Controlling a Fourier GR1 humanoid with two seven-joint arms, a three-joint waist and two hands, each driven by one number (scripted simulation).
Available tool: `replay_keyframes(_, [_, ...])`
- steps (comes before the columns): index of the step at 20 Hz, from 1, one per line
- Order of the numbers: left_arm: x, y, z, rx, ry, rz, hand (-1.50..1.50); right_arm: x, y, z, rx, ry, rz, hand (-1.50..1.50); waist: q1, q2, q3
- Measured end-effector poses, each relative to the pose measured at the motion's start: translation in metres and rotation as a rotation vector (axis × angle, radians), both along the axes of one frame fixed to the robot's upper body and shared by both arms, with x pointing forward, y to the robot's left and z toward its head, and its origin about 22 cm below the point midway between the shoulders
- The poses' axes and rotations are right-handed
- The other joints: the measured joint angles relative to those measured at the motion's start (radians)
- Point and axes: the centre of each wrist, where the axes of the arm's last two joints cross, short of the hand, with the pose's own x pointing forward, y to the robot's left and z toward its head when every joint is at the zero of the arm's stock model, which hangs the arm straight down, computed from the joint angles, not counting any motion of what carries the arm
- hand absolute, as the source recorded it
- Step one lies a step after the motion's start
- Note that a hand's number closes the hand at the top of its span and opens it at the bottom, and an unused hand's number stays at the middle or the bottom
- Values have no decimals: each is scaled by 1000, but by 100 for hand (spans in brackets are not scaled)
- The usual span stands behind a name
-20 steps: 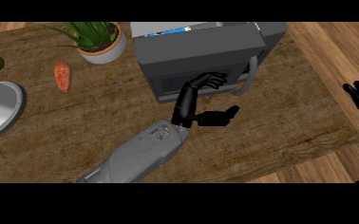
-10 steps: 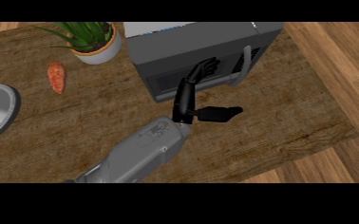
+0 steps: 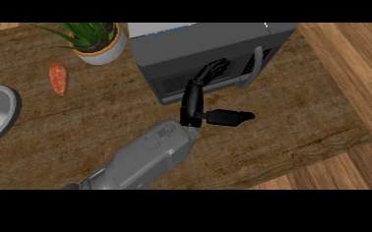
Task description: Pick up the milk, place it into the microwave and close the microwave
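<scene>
- Your left hand (image 3: 195, 97), fingers straight, presses the microwave (image 3: 210, 44) door.
- Push too far and the microwave may slide on the tabletop (image 3: 87, 123), door unlatched.

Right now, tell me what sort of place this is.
Most likely a kitchen counter: a grey microwave stands on a wooden countertop, with a potted plant and an orange vegetable lying to its left.
</scene>
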Motion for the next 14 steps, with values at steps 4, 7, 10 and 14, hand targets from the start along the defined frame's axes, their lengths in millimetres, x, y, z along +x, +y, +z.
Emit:
replay_keyframes(4, [1, -1, 0, -7, -8, 0, -150, 4, 1, 4, -8, -9, -4, 150, 3, 4, 1])
replay_keyframes(7, [1, -1, 0, -12, -11, 4, -150, 7, 0, 8, -10, -19, -8, 150, 1, 4, 2])
replay_keyframes(10, [1, -3, 1, -16, -19, -8, -150, 12, 5, -12, 108, 35, 47, -150, 9, 10, 5])
replay_keyframes(14, [1, -4, 2, -23, -32, -16, -150, 19, 12, -35, 237, 121, 114, -150, 13, 16, 6])
